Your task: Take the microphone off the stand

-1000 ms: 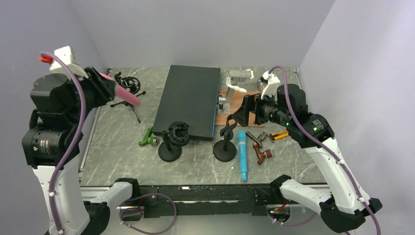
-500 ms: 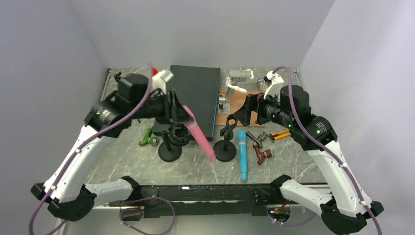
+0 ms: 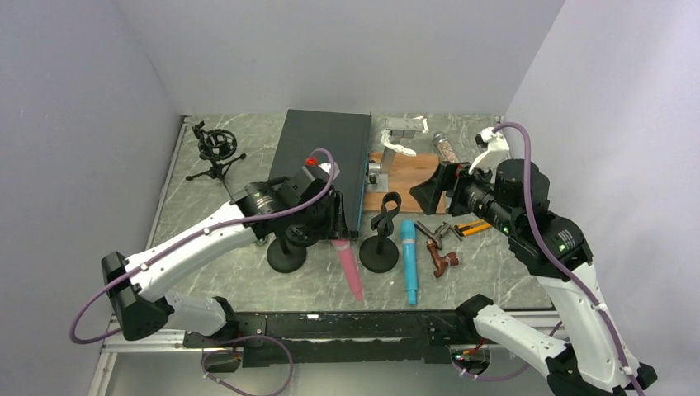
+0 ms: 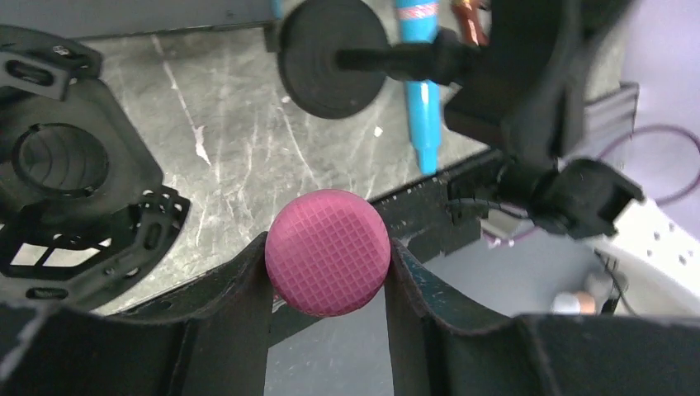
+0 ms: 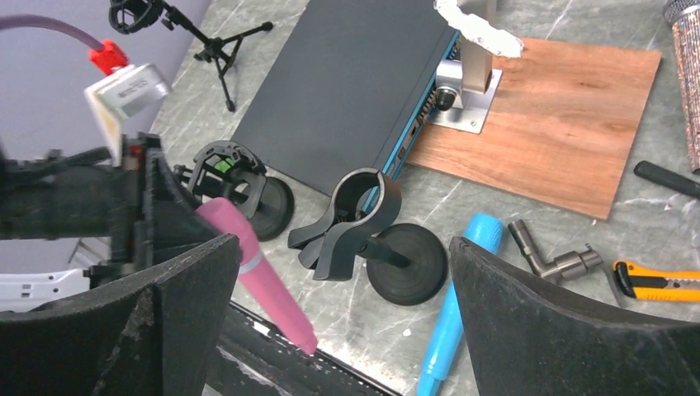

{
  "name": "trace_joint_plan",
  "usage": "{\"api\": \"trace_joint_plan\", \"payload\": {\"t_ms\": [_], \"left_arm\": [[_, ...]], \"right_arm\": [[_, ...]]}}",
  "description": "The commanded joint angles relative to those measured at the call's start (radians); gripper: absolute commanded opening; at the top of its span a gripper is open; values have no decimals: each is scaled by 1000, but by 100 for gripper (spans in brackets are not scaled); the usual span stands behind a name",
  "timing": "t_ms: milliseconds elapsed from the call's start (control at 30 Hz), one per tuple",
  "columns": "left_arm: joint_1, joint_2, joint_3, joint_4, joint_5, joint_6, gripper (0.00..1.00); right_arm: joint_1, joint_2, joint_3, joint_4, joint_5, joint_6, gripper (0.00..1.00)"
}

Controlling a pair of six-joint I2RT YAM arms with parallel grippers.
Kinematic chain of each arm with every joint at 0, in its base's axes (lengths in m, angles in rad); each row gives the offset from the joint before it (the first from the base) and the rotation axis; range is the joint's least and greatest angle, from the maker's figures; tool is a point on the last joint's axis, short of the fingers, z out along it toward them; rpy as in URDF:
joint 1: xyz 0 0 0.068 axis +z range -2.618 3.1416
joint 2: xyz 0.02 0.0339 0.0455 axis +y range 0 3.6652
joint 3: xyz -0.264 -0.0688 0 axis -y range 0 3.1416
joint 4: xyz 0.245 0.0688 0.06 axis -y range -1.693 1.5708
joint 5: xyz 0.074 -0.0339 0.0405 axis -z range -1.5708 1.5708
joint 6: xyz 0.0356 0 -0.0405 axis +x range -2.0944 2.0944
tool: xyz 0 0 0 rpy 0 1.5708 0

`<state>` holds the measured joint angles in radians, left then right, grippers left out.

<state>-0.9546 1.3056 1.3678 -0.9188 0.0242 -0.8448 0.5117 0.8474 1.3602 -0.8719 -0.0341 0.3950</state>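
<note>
My left gripper (image 3: pixel 334 227) is shut on a pink microphone (image 3: pixel 349 268), gripping its mesh head (image 4: pixel 328 252) between both fingers; the handle slants down toward the table's near edge, between two stands. It also shows in the right wrist view (image 5: pixel 260 280). A black clip stand (image 3: pixel 380 247) with a round base stands empty just right of it. A second black stand (image 3: pixel 289 243) with a ring holder stands empty to its left. A blue microphone (image 3: pixel 409 260) lies flat right of the clip stand. My right gripper (image 5: pixel 342 322) is open and empty, raised above the wooden board (image 3: pixel 404 177).
A black flat box (image 3: pixel 318 169) lies behind the stands. A small tripod with shock mount (image 3: pixel 215 148) stands at the back left. A brown tool (image 3: pixel 442 260), a metal elbow (image 5: pixel 553 256) and an orange knife (image 3: pixel 472 227) lie at the right. A green piece (image 3: pixel 246 233) lies left.
My left arm has swung from high at the far left down to the table's middle, carrying the pink microphone. The right gripper has drawn back a little to the right.
</note>
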Motion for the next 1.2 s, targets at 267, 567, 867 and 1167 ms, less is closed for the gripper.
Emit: {"api": "trace_joint_plan", "payload": {"t_ms": [267, 567, 867, 1167], "left_arm": [[47, 66, -170, 198, 44, -464, 0], [21, 137, -261, 284, 60, -648, 0], [18, 151, -214, 177, -14, -628, 15], [24, 143, -125, 149, -62, -529, 84]], "right_arm": [[-2, -63, -57, -8, 52, 172, 100], [-1, -83, -79, -30, 44, 214, 100], [0, -107, -75, -58, 57, 228, 100], [-1, -93, -78, -36, 42, 224, 100]]}}
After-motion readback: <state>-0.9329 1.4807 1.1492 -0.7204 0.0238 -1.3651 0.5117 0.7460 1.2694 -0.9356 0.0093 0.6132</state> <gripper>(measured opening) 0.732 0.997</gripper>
